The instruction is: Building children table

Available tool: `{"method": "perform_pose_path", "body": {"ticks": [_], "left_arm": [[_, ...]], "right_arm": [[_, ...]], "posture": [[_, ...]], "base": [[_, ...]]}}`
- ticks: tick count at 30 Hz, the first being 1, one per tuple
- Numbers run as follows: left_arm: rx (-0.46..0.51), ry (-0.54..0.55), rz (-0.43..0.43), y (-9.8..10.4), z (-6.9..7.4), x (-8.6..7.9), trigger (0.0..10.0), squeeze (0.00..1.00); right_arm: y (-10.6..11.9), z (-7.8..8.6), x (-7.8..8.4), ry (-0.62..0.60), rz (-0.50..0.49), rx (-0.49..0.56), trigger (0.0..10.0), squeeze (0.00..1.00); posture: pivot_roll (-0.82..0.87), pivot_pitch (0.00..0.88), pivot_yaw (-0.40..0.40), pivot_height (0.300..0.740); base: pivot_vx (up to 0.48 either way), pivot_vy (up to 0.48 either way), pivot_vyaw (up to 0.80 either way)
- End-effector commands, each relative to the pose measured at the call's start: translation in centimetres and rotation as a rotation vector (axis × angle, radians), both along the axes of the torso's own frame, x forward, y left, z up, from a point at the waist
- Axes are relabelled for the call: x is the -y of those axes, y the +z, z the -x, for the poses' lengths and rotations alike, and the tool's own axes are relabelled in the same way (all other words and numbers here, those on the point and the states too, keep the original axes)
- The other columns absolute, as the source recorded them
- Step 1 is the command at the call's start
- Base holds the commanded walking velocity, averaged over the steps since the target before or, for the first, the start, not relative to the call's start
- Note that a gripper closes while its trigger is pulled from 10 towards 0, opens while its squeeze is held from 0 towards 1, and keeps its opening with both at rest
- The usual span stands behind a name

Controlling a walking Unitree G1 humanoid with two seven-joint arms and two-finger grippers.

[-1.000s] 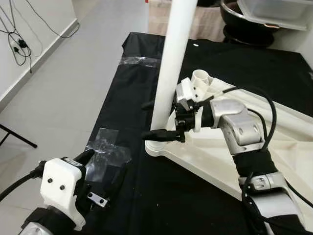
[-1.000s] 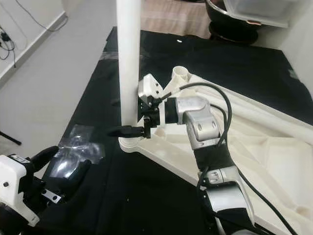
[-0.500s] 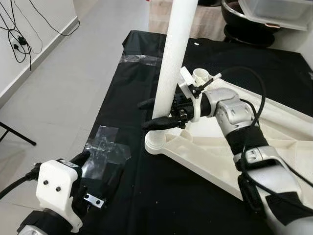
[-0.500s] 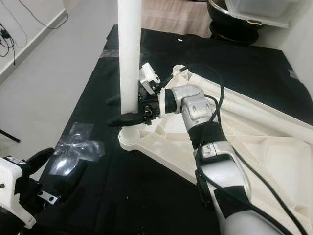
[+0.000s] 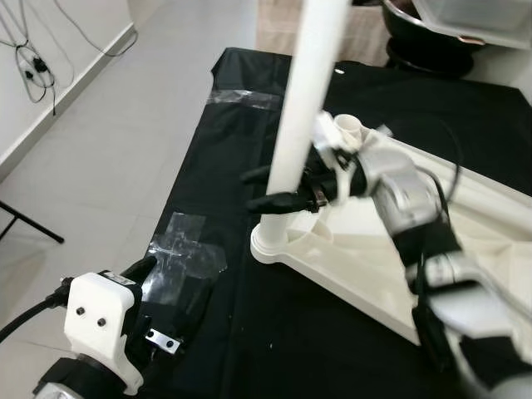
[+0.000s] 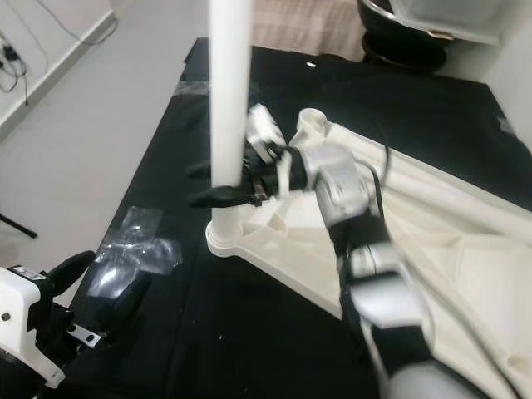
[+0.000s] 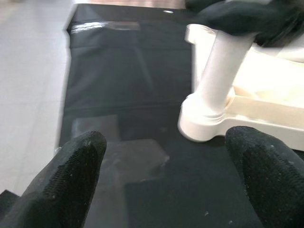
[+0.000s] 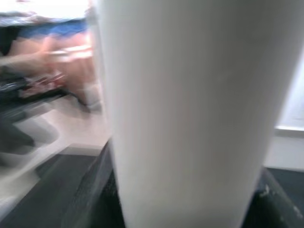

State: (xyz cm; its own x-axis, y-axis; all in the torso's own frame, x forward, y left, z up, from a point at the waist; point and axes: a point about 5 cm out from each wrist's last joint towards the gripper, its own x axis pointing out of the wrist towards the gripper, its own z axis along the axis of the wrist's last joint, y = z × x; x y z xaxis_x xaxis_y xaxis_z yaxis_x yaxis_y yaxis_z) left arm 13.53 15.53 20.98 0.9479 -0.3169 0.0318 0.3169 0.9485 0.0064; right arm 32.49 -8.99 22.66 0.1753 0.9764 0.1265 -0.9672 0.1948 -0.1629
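A: Where's the work right now?

B: The white table leg stands nearly upright in the corner socket of the overturned white tabletop, which lies on the black cloth. The right gripper has its 2 black fingers either side of the leg, a little above the socket, clamped on it as far as I can judge. In the right wrist view the leg sits hard up against the camera.

A: How should it seat the leg well?

B: I'd keep the leg in line with the socket's axis and press or twist straight down. Any lean would likely bind it at the collar. The grip is low on the leg, which helps control the foot end but leaves the long top free to sway.

A: And the left gripper?

B: The left gripper is spread wide, holding nothing, hovering low over the cloth and well short of the socket. It could come in to steady the tabletop.

A: Room to move?

B: Beyond the right gripper's fingertips, a narrow strip of cloth ends at its edge and then bare floor. A second socket stands just behind its wrist. Clear tape patches lie on the cloth ahead of the left gripper. Behind the tabletop, a dark bowl sits well apart.
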Motion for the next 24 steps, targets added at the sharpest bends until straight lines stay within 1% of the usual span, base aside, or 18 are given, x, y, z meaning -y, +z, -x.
{"method": "perform_pose_path", "body": {"ticks": [1, 3, 4, 5, 6, 7, 9, 11, 13, 15, 16, 17, 19, 20, 21, 22, 23, 24], "left_arm": [[-0.011, -0.006, 0.004, -0.1, 0.1, 0.1, 10.0, 0.00], [-0.011, -0.006, 0.004, -0.1, 0.1, 0.1, 10.0, 0.00], [-0.012, -0.008, 0.006, -0.1, 0.1, 0.1, 10.0, 0.00], [-0.012, -0.008, 0.006, -0.1, 0.1, 0.1, 10.0, 0.00], [-0.013, -0.016, 0.008, -0.1, 0.0, 0.1, 10.0, 0.00], [-0.012, -0.021, 0.009, 0.0, 0.0, 0.2, 10.0, 0.00], [-0.012, -0.021, 0.009, 0.0, 0.0, 0.2, 10.0, 0.00], [-0.009, -0.024, 0.010, 0.0, -0.1, 0.3, 10.0, 0.00], [-0.002, -0.023, 0.005, 0.2, -0.3, 0.3, 10.0, 0.00], [-0.002, -0.023, 0.005, 0.2, -0.3, 0.3, 10.0, 0.00], [0.000, -0.021, 0.002, 0.2, -0.4, 0.2, 10.0, 0.00], [0.002, -0.019, -0.001, 0.3, -0.4, 0.2, 10.0, 0.00], [0.002, -0.019, -0.001, 0.3, -0.4, 0.2, 10.0, 0.00], [0.003, -0.019, -0.003, 0.3, -0.5, 0.2, 10.0, 0.00], [0.003, -0.019, -0.003, 0.3, -0.5, 0.2, 10.0, 0.00], [0.003, -0.020, -0.003, 0.3, -0.5, 0.2, 10.0, 0.00], [0.003, -0.020, -0.003, 0.3, -0.5, 0.2, 10.0, 0.00], [0.003, -0.022, -0.002, 0.3, -0.5, 0.2, 10.0, 0.00]], "right_arm": [[-3.3, 0.8, -0.7, -0.318, 0.100, -0.103, 0.0, 0.00], [-3.3, 0.8, -0.7, -0.318, 0.100, -0.103, 0.0, 0.00], [-5.1, 2.1, -0.6, -0.619, 0.120, -0.171, 0.0, 0.00], [-5.1, 2.1, -0.6, -0.619, 0.120, -0.171, 0.0, 0.00], [-5.8, 3.8, -0.5, -0.773, 0.154, -0.163, 0.0, 0.00], [-5.9, 4.3, -0.2, -0.842, 0.174, -0.139, 0.0, 0.00], [-5.9, 4.3, -0.2, -0.842, 0.174, -0.139, 0.0, 0.00], [-5.7, 4.3, -0.1, -0.867, 0.185, -0.106, 0.0, 0.00], [-5.3, 3.5, -0.5, -0.853, 0.185, -0.079, 0.0, 0.00], [-5.3, 3.5, -0.5, -0.853, 0.185, -0.079, 0.0, 0.00], [-5.1, 3.6, -0.9, -0.854, 0.175, -0.084, 1.2, 0.00], [-4.6, 3.6, -1.3, -0.843, 0.154, -0.092, 10.0, 0.00], [-4.6, 3.6, -1.3, -0.843, 0.154, -0.092, 10.0, 0.00], [-3.5, 3.2, -1.8, -0.723, 0.098, -0.102, 10.0, 1.00], [-3.5, 3.2, -1.8, -0.723, 0.098, -0.102, 10.0, 1.00], [-2.6, 3.1, -2.1, -0.583, 0.051, -0.111, 10.0, 1.00], [-2.6, 3.1, -2.1, -0.583, 0.051, -0.111, 10.0, 1.00], [-1.6, 3.0, -2.1, -0.464, 0.019, -0.096, 10.0, 1.00]], "posture": [[0.22, 0.213, -0.124, 0.740], [0.22, 0.213, -0.124, 0.740], [0.20, 0.208, -0.110, 0.740], [0.20, 0.208, -0.110, 0.740], [0.19, 0.183, -0.096, 0.740], [0.18, 0.173, -0.088, 0.740], [0.18, 0.173, -0.088, 0.740], [0.18, 0.169, -0.089, 0.740], [0.19, 0.169, -0.092, 0.740], [0.19, 0.169, -0.092, 0.740], [0.19, 0.169, -0.092, 0.740], [0.19, 0.172, -0.090, 0.740], [0.19, 0.172, -0.090, 0.740], [0.19, 0.176, -0.090, 0.740], [0.19, 0.176, -0.090, 0.740], [0.19, 0.177, -0.090, 0.740], [0.19, 0.177, -0.090, 0.740], [0.19, 0.177, -0.091, 0.740]], "base": [[0.000, 0.000, 0.00], [0.000, 0.000, 0.00], [0.000, 0.000, 0.00], [0.000, 0.000, 0.00], [0.000, 0.000, 0.00], [0.000, 0.000, 0.00], [0.000, 0.000, 0.00], [0.000, 0.000, 0.00], [0.000, 0.000, 0.00], [0.000, 0.000, 0.00], [0.000, 0.000, 0.00], [0.000, 0.000, 0.00], [0.000, 0.000, 0.00], [0.000, 0.000, 0.00], [0.000, 0.000, 0.00], [0.000, 0.000, 0.00], [0.000, 0.000, 0.00], [0.000, 0.000, 0.00]]}}
